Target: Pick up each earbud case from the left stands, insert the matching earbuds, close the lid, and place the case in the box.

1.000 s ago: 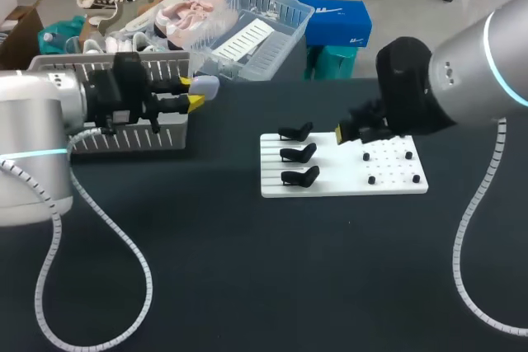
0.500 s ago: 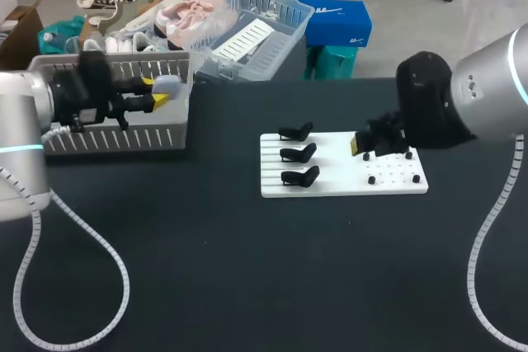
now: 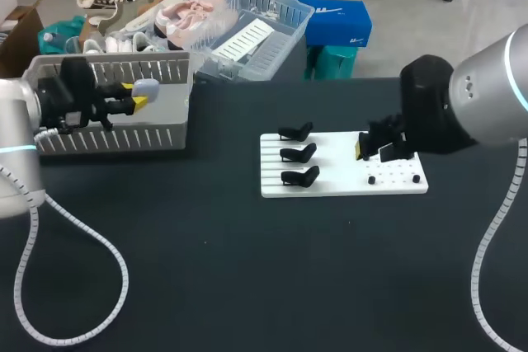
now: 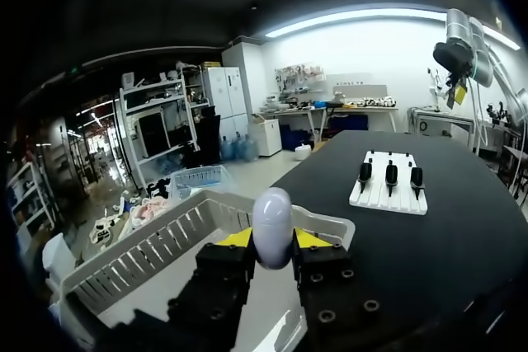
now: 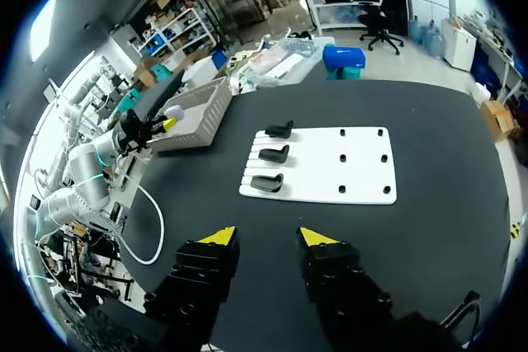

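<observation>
My left gripper (image 3: 134,94) is shut on a pale lavender earbud case (image 3: 147,86) with its lid closed, held above the grey slatted box (image 3: 107,133) at the table's back left. In the left wrist view the case (image 4: 272,213) stands upright between the yellow tips of the left gripper (image 4: 272,241), over the box (image 4: 140,257). The white board (image 3: 342,185) carries three empty black stands (image 3: 299,153) on its left half. My right gripper (image 3: 373,147) hangs over the board's right half; in its own view the right gripper (image 5: 268,238) is open and holds nothing.
Small black pegs (image 3: 392,172) dot the board's right half. White coiled cables trail from both arms over the dark table, one on the left (image 3: 78,232) and one on the right (image 3: 487,278).
My left arm has carried the case leftward from beside the box to above it. My right gripper has drifted right across the board.
</observation>
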`<state>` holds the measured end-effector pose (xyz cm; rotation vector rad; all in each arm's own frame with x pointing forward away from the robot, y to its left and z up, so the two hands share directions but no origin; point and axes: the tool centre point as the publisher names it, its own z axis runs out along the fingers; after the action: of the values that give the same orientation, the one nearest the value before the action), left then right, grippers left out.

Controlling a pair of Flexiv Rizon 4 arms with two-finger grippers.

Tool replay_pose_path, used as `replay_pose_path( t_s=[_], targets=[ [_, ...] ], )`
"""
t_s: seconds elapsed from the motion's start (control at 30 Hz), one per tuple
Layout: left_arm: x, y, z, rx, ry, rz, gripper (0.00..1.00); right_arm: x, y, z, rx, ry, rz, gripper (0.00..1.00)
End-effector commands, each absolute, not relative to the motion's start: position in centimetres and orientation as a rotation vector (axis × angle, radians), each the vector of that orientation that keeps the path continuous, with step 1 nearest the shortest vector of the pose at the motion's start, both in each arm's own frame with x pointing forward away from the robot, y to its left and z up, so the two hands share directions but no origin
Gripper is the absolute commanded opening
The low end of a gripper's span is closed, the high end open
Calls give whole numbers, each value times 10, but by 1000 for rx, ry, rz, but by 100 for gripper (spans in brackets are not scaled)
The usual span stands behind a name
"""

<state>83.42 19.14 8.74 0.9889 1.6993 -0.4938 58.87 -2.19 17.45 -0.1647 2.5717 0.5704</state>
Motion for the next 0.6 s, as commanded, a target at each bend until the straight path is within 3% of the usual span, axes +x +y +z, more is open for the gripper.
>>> replay_pose_path(
  t_s=[0.03,0.3,0.33,0.37,0.4,0.6],
  targets=[
    [856,187,84,1003,1697,-514,0,581,-23,172,-92,2402,550,42],
    [875,185,76,982,1719,-551,0,576,-24,169,-74,2415,543,42],
    [877,186,75,972,1727,-552,33,576,-24,170,-72,2416,539,42],
    [878,186,74,956,1741,-555,79,575,-25,170,-71,2416,537,42],
    [879,186,74,948,1738,-560,100,575,-25,170,-69,2416,536,42],
    [880,185,77,957,1722,-572,100,575,-26,171,-72,2419,532,43]
  ],
)
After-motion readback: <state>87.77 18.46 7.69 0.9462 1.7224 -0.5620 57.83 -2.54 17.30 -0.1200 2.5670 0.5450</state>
